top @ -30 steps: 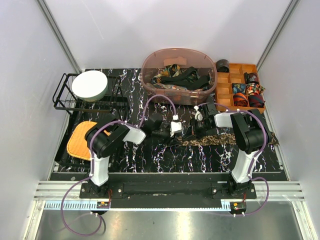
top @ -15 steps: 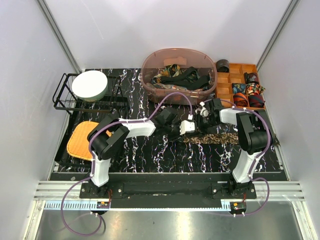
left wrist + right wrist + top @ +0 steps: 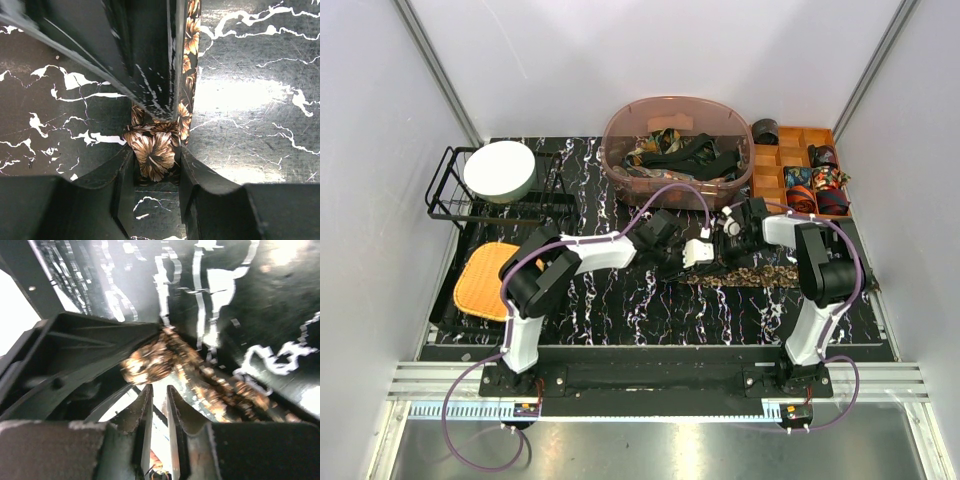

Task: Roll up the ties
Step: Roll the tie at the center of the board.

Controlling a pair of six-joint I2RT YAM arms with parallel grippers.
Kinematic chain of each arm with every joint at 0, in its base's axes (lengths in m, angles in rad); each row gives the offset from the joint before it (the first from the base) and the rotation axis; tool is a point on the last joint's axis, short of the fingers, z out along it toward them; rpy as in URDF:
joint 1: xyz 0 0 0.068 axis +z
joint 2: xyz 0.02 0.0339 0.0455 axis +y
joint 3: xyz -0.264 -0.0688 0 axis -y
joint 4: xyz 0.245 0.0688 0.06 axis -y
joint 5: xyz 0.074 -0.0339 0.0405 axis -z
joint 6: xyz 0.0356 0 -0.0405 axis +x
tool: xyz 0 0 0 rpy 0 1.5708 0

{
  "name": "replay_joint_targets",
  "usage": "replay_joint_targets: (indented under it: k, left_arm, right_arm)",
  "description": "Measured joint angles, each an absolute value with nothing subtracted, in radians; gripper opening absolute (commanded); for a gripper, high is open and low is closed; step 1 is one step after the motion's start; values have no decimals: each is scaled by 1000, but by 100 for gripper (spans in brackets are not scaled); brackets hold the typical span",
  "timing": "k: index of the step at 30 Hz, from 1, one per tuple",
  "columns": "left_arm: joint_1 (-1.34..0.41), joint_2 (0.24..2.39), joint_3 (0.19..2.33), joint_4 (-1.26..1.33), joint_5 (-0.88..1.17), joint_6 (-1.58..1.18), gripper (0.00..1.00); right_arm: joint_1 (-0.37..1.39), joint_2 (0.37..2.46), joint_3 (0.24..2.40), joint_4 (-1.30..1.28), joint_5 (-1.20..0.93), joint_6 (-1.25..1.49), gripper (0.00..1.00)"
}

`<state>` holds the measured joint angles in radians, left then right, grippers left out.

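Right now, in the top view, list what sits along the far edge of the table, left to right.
Wire rack holding a white bowl → translucent tub of ties → orange divided tray.

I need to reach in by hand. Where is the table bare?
Bare marble runs along the near edge, between the arm bases, in front of the brown patterned tie. Crowded: mid-table, where left gripper and right gripper meet at that tie.
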<state>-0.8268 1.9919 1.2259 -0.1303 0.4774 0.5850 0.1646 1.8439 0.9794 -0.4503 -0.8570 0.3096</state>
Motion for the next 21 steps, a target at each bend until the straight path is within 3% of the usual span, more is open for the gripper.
replay_joint_targets:
  k: [21]
  left_arm:
    - [-768,1999,1233,-135,568,579,2]
  right_arm:
    - [165,1963,1015,-469,-841,322,12]
